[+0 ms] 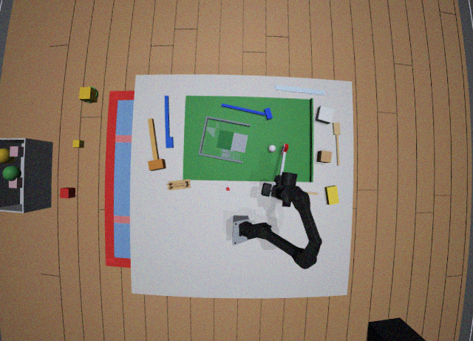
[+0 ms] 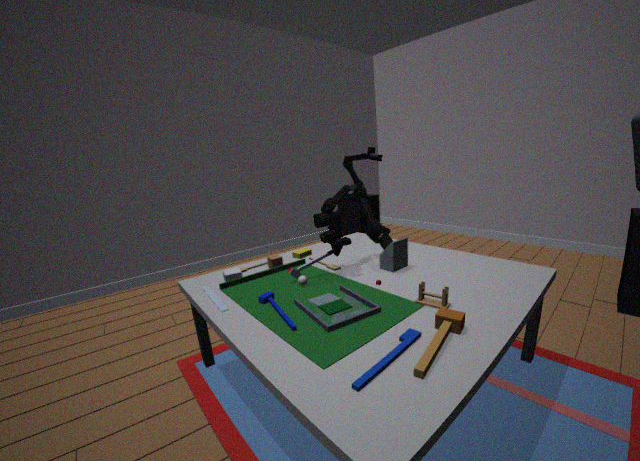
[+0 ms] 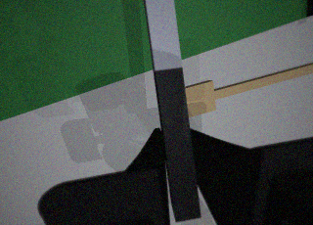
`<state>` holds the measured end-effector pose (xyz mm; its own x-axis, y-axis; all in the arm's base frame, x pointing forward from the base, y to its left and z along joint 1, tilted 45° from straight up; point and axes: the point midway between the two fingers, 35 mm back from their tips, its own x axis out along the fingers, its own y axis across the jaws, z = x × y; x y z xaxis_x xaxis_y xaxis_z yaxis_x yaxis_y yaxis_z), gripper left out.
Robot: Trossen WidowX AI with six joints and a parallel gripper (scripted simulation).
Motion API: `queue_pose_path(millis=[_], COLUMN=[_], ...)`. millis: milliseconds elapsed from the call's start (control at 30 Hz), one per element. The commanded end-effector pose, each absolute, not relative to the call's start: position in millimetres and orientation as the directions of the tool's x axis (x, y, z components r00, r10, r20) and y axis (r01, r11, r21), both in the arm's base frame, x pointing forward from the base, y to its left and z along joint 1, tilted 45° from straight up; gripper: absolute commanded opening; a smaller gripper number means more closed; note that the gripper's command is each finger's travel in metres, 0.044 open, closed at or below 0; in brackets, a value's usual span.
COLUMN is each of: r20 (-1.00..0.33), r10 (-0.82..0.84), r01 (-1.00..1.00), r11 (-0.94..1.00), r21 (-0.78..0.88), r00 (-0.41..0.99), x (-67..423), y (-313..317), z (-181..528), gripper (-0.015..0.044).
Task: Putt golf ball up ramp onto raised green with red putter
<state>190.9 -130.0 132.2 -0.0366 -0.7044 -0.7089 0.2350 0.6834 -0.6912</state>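
My gripper (image 1: 281, 177) (image 2: 337, 249) (image 3: 167, 131) is shut on the red putter's dark grip. The red putter (image 1: 283, 161) (image 2: 316, 260) (image 3: 163, 31) slants down over the green mat (image 1: 294, 119) (image 2: 330, 350) (image 3: 59, 44). Its red head is close to the mat; whether it touches is unclear. The white golf ball (image 1: 272, 148) (image 2: 302, 279) lies on the mat just left of the head in the top view, with a small gap. Farther left are the pale ramp (image 1: 239, 143) (image 2: 323, 298) and raised green (image 1: 224, 139) (image 2: 334, 305), behind which stands a grey wall (image 1: 203, 136).
A blue putter (image 1: 244, 109) (image 2: 280, 312) lies on the mat's far side. A dark rail (image 1: 311, 138) edges its right end. Right of it are a white block (image 1: 324, 114), brown block (image 1: 324, 156) and yellow block (image 1: 332, 194). A wooden mallet (image 3: 201, 98) lies near the gripper.
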Motion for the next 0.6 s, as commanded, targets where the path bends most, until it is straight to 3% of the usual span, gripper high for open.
queue_pose_path(millis=[0,567], r20=[-0.709,-0.703], r10=[-0.704,-0.710], r01=[0.236,0.228], r11=[0.683,0.679], r21=[-0.691,-0.697], r00=[-0.035,-0.034], x=[191.3,184.1], y=[-129.6,-152.4], z=[132.6,151.2], gripper=[0.0000,0.0000])
